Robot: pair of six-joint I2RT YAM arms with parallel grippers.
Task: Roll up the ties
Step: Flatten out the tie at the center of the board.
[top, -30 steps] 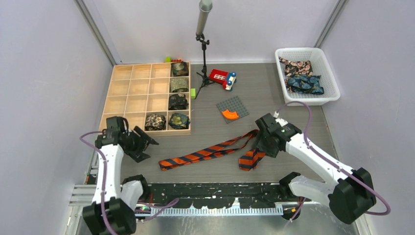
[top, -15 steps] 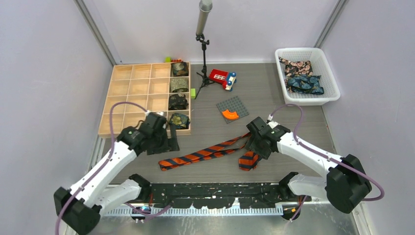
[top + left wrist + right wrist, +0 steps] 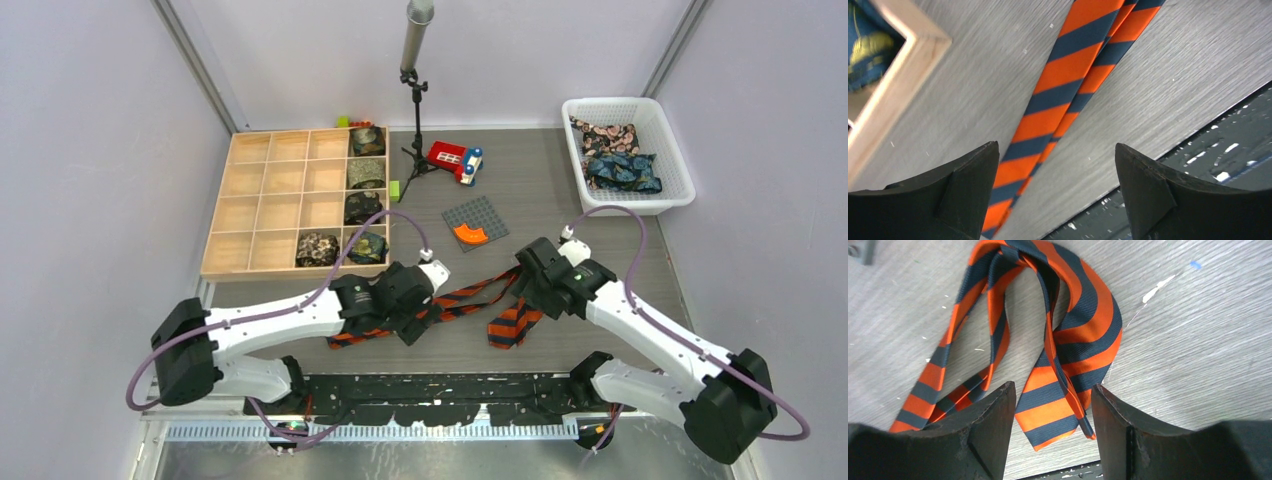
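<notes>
The orange-and-black striped tie (image 3: 512, 326) lies doubled and twisted on the grey tabletop (image 3: 560, 200), its narrow run beneath my left pincer (image 3: 1055, 155) and its wide blade beneath my right pincer (image 3: 1053, 390), both released and holding nothing. I judge the roll needs the twist straightened first, one end pinned flat, then tight even turns. A wooden tray (image 3: 250, 271) of rolled ties (image 3: 366, 172) sits back left, a white basket (image 3: 612, 101) back right.

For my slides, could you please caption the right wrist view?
Open right gripper above the wide end of an orange-and-navy striped fabric necktie, looped on a grey table.
</notes>
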